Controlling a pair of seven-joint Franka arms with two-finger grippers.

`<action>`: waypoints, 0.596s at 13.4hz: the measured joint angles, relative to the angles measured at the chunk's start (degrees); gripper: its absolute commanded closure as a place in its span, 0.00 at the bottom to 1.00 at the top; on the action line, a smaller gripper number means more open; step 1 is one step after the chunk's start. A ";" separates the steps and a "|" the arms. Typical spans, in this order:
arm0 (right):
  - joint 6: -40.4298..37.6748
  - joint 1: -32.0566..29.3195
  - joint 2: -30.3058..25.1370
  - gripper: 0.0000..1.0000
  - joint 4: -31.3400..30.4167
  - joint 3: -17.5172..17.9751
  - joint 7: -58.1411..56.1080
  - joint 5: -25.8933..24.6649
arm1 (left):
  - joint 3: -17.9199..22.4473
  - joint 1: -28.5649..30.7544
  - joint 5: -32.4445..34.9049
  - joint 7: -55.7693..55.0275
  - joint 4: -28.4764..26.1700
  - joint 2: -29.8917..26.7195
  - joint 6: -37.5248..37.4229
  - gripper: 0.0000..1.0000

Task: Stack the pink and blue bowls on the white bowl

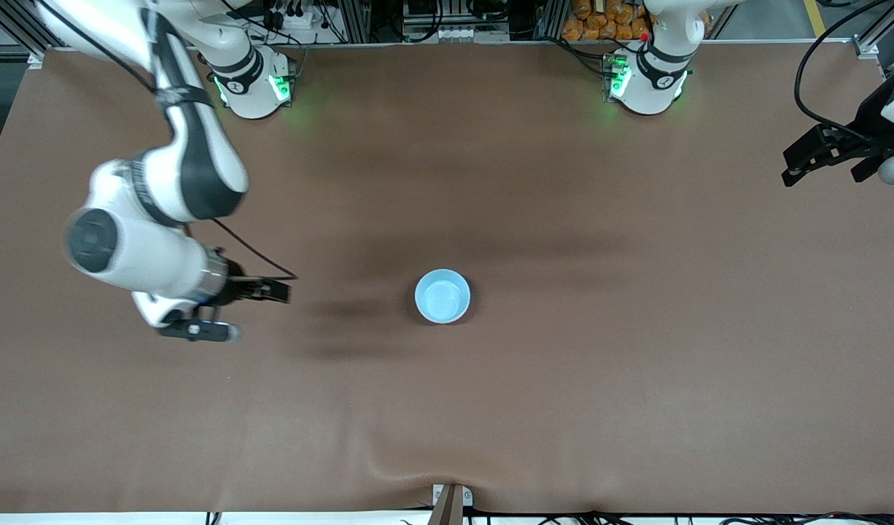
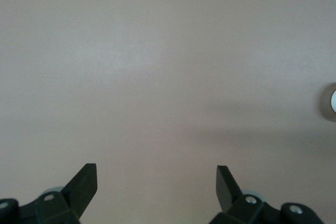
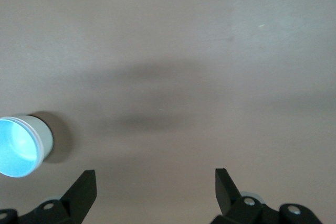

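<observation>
A small round smooth bowl stack (image 1: 442, 296) is sitting near the middle of the brown cloth-covered table (image 1: 564, 401), and from above only its light sky-blue inside is showing. In the right wrist view the same stack (image 3: 23, 145) is showing a pale white outer wall around the blue inside, so the blue bowl is resting inside a white one; a pink bowl cannot be made out in any view. The stack is standing upright, with nothing touching it.

The right gripper (image 1: 232, 310) is hanging over bare table well apart from the stack, toward the right arm's end of the table. Its two black fingers are standing spread wide and are holding nothing; its wrist view is showing both fingertips (image 3: 84, 187) apart over plain brown cloth, with the stack off to one edge.

The left gripper (image 1: 826, 157) is waiting over the table's edge at the left arm's end, well apart from the stack. Its fingers (image 2: 86, 182) are also standing spread wide with nothing between them, and its wrist view is catching only a sliver of the stack's rim (image 2: 333, 101) at the frame edge.
</observation>
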 measured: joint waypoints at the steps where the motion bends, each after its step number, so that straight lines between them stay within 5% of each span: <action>1: -0.59 -2.21 -2.12 0.00 -1.47 -0.08 -3.56 -0.04 | 0.10 0.01 0.00 0.00 0.10 -0.01 -0.16 0.00; 8: -10.08 -12.23 -13.56 0.00 -4.07 -0.02 -17.23 -4.38 | 0.32 0.20 0.00 0.00 0.26 -0.01 -0.89 0.00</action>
